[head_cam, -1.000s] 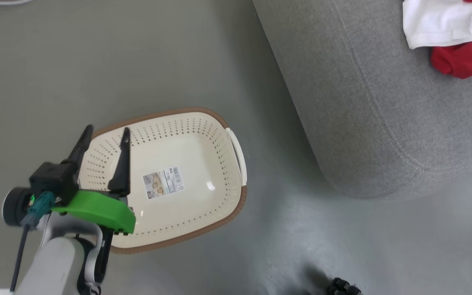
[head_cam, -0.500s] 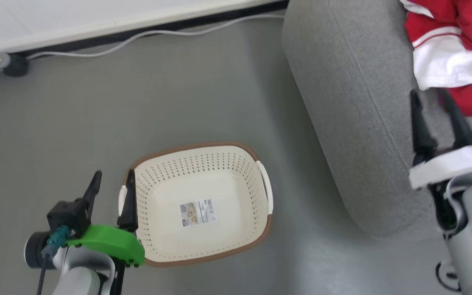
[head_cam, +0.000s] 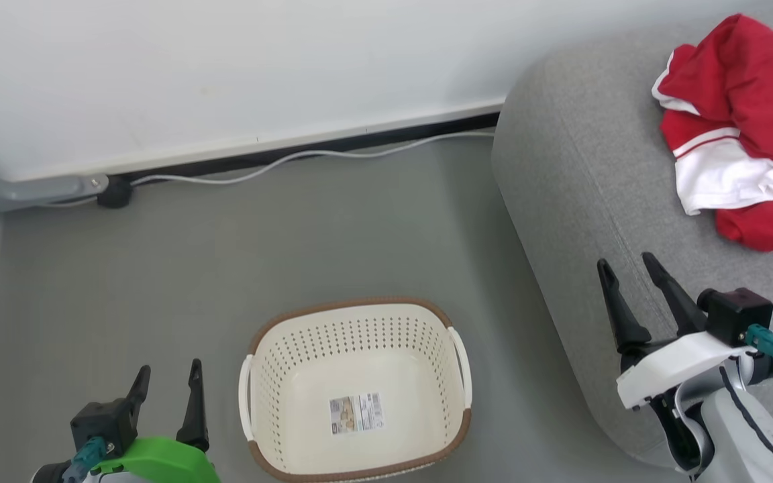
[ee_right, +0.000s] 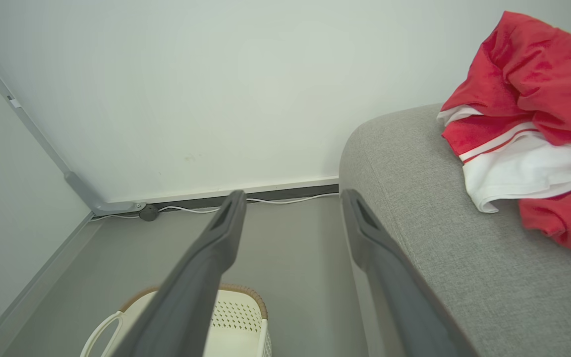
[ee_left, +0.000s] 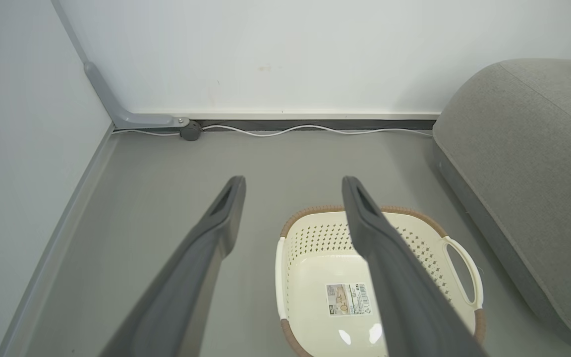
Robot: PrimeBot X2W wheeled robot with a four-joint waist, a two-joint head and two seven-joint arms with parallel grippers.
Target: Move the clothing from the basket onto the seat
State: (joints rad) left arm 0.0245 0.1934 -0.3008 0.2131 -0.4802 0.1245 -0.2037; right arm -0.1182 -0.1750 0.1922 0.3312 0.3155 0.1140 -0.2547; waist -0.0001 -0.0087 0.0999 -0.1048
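The red and white clothing (head_cam: 735, 141) lies in a heap on the grey seat (head_cam: 581, 188) at the upper right, and shows again as clothing (ee_right: 523, 114) on the seat (ee_right: 414, 208) in the right wrist view. The cream basket (head_cam: 359, 396) stands on the floor at bottom centre with just a label sticker inside; the basket (ee_left: 379, 282) shows likewise in the left wrist view. My left gripper (head_cam: 166, 376) is open, left of the basket. My right gripper (head_cam: 625, 265) is open over the seat's near edge, short of the clothing. Both hold nothing.
A white wall with a dark baseboard (head_cam: 306, 151) runs along the back, with a white cable (head_cam: 279, 164) and a grey conduit (head_cam: 51, 191) at the corner. Another wall (ee_left: 18, 173) closes the left side. Grey floor (head_cam: 225, 268) lies between basket and wall.
The head camera has tilted up, so the basket and seat sit lower in view and the wall appears. Both grippers stay open; the right one has come into view.
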